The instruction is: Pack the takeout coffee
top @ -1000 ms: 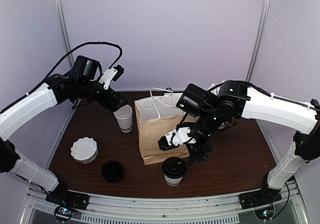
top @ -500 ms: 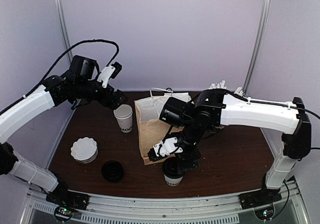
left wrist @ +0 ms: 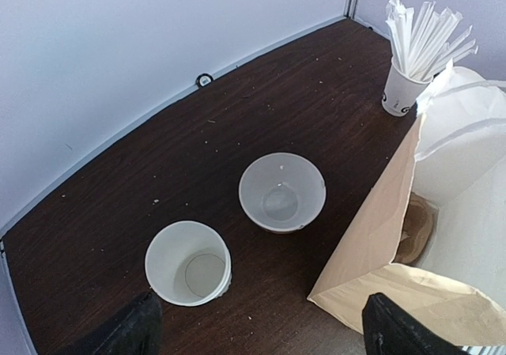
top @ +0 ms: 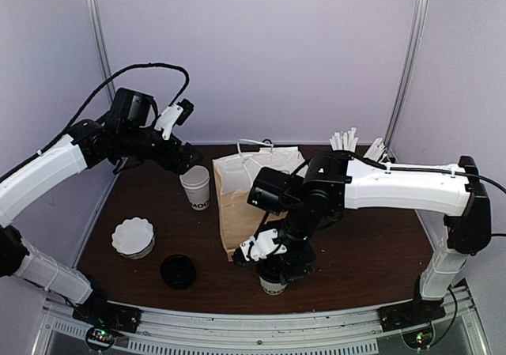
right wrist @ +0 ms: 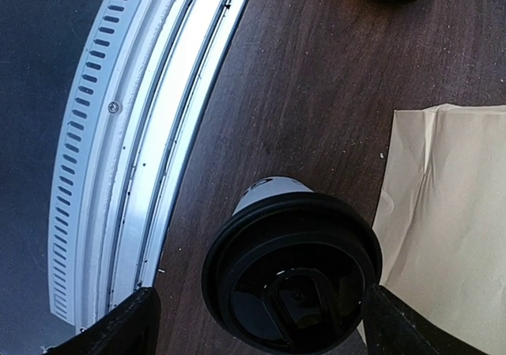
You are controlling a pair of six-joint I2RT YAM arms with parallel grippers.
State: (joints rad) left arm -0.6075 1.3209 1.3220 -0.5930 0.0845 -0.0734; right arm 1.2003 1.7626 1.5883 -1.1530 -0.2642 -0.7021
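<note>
The takeout coffee (right wrist: 291, 270), a white cup with a black lid, stands near the table's front edge beside the brown paper bag (top: 237, 201). In the top view only its lower side (top: 273, 287) shows under my right gripper (top: 278, 265). In the right wrist view the right gripper (right wrist: 257, 333) is open, one fingertip on either side of the lid and apart from it. My left gripper (top: 186, 160) hangs open at the back left. In the left wrist view the left gripper (left wrist: 261, 333) is above bare table between a lidless white cup (left wrist: 188, 262) and the bag (left wrist: 443, 220).
A second open white cup (left wrist: 282, 191) stands behind the first. A cup of white sticks (left wrist: 403, 90) is at the back right. A loose black lid (top: 178, 270) and a white fluted stack (top: 133, 238) lie front left. The metal rail (right wrist: 134, 149) runs close by the coffee.
My right arm has swung left and towards the front edge, bringing its open gripper down over the lidded cup. The left arm has barely moved.
</note>
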